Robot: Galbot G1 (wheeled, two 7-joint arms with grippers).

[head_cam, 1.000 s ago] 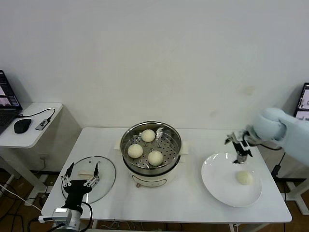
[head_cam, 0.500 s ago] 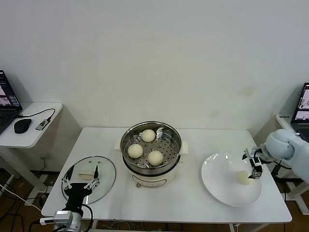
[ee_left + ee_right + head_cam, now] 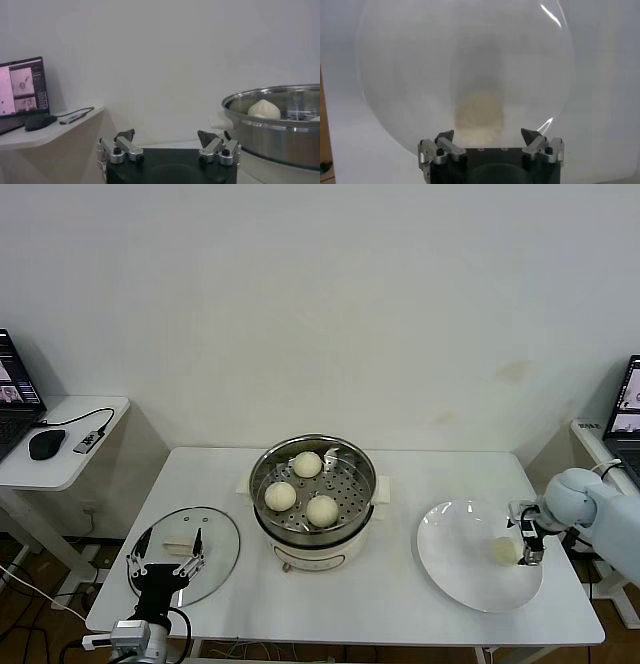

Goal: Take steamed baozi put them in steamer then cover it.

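Head view, steamer: steamer (image 3: pixel 313 496) stands mid-table, uncovered, with 3 steamed baozi (image 3: pixel 322 510) on its perforated tray; the 4th bun (image 3: pixel 504 551) lies alone on the white plate (image 3: pixel 455 559) at the table's right.
Head view, right gripper: right gripper (image 3: pixel 527 536) sits low at the plate's right edge, just beside the last bun; whether it touches the bun I cannot tell from here.
Head view, left side: left gripper (image 3: pixel 165 562) hovers over the cover (image 3: pixel 215 546), which lies flat at the table's left, near its cream handle (image 3: pixel 178 546).
Left wrist view: fingers spread wide, nothing between them; steamer wall (image 3: pixel 280 135) off to one side.
Right wrist view: fingers (image 3: pixel 445 136) wide apart and empty; bun (image 3: pixel 479 116) ahead, centred between them on the plate (image 3: pixel 410 75).
Advice: likely step is grasping bun 4. Keep it centred, advance until both fingers flank its widest part, close softly so the dough is not dented, then lift straight up before swinging toward the tray's free spot.
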